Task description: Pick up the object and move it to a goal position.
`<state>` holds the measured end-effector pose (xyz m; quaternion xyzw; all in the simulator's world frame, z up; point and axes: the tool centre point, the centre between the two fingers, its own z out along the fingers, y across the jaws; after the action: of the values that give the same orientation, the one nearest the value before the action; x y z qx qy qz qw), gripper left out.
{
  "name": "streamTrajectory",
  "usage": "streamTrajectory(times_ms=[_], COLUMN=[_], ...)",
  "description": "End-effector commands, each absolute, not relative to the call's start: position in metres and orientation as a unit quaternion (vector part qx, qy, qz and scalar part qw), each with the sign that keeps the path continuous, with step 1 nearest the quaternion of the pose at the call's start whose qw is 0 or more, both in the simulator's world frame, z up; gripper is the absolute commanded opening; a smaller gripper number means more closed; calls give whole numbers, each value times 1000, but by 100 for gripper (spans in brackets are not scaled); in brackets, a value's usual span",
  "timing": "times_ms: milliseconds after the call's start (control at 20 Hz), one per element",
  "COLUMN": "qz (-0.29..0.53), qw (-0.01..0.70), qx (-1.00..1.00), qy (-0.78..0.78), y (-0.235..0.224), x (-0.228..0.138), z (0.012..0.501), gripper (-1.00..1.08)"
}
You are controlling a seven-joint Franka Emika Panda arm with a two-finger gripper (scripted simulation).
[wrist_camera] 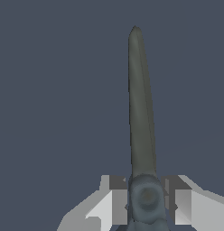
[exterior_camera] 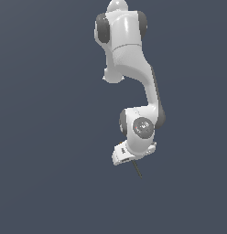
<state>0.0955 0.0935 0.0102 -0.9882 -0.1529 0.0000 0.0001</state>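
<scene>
While the arm (exterior_camera: 133, 68) hangs high against the plain backdrop, the scissors (wrist_camera: 142, 117) are seen clenched at the pivot in the claw (wrist_camera: 147, 203), dark blades jutting beyond. Light, stiff and slippery, they are best gripped there.

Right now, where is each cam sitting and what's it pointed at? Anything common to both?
Exterior view: off the arm, placement unknown; it faces the whole arm against a plain dark background, the gripper low in frame with a thin dark blade poking below it.
Wrist view: on the wrist, looking out along the fingers, which clamp the scissors near the pivot; blades point away from the camera. Handles not visible.
Shared: the gripper and the scissors' blades.
</scene>
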Motion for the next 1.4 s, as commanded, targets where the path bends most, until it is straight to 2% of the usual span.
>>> streamTrajectory(times_ms=[0,600,1350], qz=[-1,0,0], qw=[0,0,-1], qx=[-988,-988,-988], qy=[-153,-153,-153], y=[93,92,87], x=[95,71,11], z=[14,60,182], gripper=[-100,-100,-100])
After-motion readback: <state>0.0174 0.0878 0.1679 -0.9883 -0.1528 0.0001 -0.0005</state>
